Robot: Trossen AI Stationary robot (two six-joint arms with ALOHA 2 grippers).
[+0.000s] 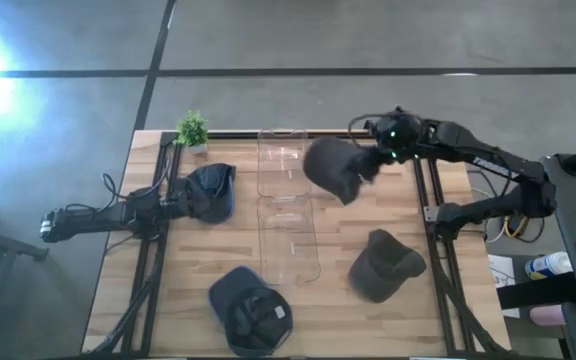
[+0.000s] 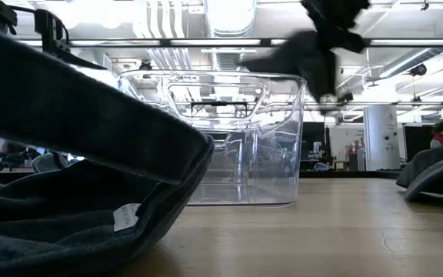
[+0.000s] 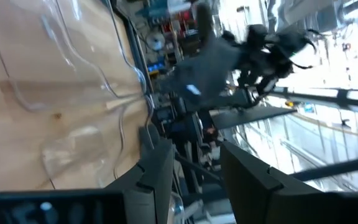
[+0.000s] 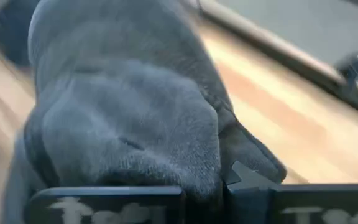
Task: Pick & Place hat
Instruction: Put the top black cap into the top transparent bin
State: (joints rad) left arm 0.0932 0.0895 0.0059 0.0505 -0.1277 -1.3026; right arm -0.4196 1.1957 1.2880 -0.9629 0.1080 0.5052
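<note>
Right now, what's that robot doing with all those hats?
The right gripper is holding a dark grey hat up in the air, beside the far end of a clear plastic bin in the middle of the table. The left gripper hovers by a dark blue cap. Two more hats lie on the table: a grey one and a dark one. The bin looks empty.

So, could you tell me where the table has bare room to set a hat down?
Bare wood shows between the clear bin and the grey hat, below the hat held by the right gripper, and along the left edge below the left gripper. It is crowded at the front around the dark cap and at the blue cap.
</note>
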